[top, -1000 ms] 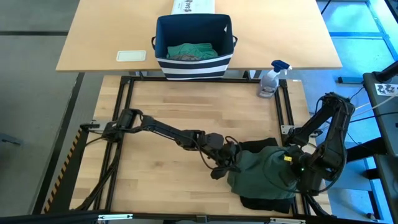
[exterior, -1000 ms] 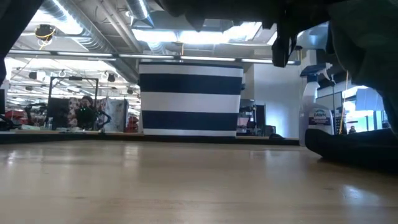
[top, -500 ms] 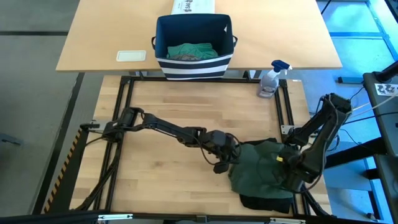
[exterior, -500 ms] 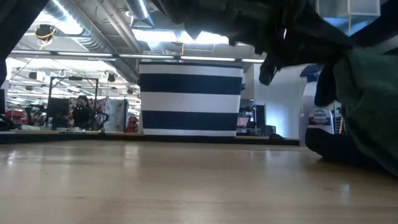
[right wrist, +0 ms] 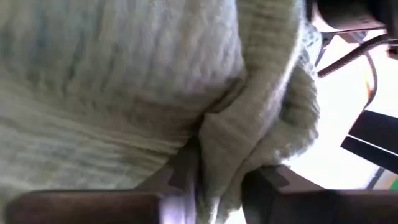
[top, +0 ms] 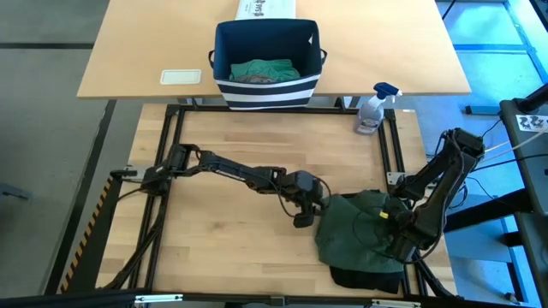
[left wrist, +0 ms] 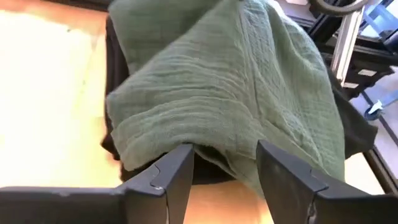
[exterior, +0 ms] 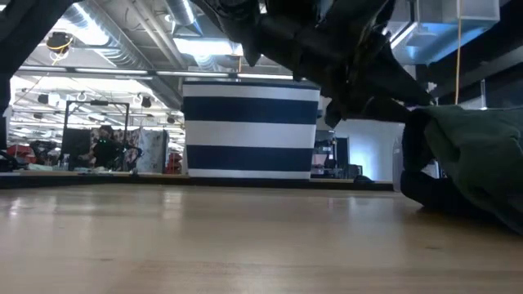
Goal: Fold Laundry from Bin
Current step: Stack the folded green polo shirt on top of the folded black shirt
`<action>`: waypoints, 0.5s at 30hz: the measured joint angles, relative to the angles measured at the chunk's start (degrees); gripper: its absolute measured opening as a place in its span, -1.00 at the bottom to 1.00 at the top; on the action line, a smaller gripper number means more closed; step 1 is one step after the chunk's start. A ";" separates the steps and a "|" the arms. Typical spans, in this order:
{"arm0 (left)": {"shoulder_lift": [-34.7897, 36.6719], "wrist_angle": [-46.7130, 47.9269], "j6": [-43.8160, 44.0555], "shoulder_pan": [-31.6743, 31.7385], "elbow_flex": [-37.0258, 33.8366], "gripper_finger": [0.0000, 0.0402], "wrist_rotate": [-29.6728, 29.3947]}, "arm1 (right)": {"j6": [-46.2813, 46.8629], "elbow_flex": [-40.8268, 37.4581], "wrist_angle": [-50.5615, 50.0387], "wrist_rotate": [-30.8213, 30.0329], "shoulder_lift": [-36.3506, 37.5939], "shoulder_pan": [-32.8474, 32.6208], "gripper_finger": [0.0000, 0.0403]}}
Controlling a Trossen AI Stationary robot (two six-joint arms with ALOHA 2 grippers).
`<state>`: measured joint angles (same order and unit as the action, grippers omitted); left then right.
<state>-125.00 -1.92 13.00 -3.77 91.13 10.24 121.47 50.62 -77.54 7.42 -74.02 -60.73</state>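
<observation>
A dark green garment (top: 355, 235) lies crumpled on a black garment (top: 364, 279) at the near right of the table; it also shows in the low view (exterior: 482, 155). My left gripper (top: 306, 214) stands open at its left edge (left wrist: 155, 146). My right gripper (top: 387, 224) points down into the garment's right part, partly open and opening around a fold. The striped navy bin (top: 265, 90) stands on the far table with a teal-green cloth (top: 261, 70) inside. My left gripper's open fingers (left wrist: 177, 171) stand at the green garment's hem; whether they touch it I cannot tell. My right gripper has a bunched fold (right wrist: 217, 149) of the green garment between its two fingers (right wrist: 267, 180), coming from above and pointing down. The cloth around it lies slack on the pile.
A spray bottle (top: 374, 107) stands at the table's far right corner. A white printed box (top: 265, 8) is behind the bin and a white card (top: 181, 77) to its left. Bare wood stretches across the table's left and middle (top: 223, 248).
My right gripper has come down with the green garment, which hung lifted a second ago and now rests slack on the black one. My left gripper has drawn a little toward the far edge, and the garment's left edge now lies just clear of it.
</observation>
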 joint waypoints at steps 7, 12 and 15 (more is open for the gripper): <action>3.57 4.55 -4.44 1.63 0.02 -0.08 -0.75 | -2.68 10.17 -10.97 -0.92 0.00 0.00 -0.13; 7.05 12.15 -8.45 2.20 0.02 -0.07 -4.18 | -2.45 14.76 -12.42 -8.78 0.70 -0.04 0.15; 8.19 13.73 -10.18 1.83 0.07 -0.07 -2.35 | -1.80 15.10 -12.52 -15.03 0.84 0.01 0.24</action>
<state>-116.81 11.82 2.82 -1.94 91.20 7.88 119.67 65.72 -90.06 -7.60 -73.18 -60.72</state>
